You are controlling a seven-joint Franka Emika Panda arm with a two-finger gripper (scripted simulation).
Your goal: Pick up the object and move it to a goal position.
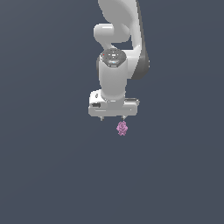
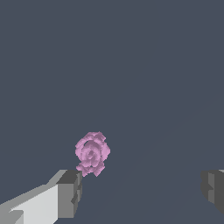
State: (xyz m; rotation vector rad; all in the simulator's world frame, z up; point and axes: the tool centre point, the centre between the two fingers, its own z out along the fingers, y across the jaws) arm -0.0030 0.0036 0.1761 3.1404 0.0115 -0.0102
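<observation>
The claw [image 1: 112,118] hangs released above the pink lump [image 1: 122,128]. The lump sits beside one fingertip [image 2: 70,192], off centre. Centring it between the jaws before descending looks wise.

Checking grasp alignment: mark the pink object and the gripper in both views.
pink object [image 1: 122,128]: exterior view, middle of the lump.
pink object [image 2: 92,153]: wrist view, middle of the lump.
gripper [image 1: 112,118]: exterior view, midway between fingertips.
gripper [image 2: 142,190]: wrist view, gap midpoint.

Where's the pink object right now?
In the exterior view the pink object sits just below the open hand, under its finger on that view's right, not between the fingers.
</observation>
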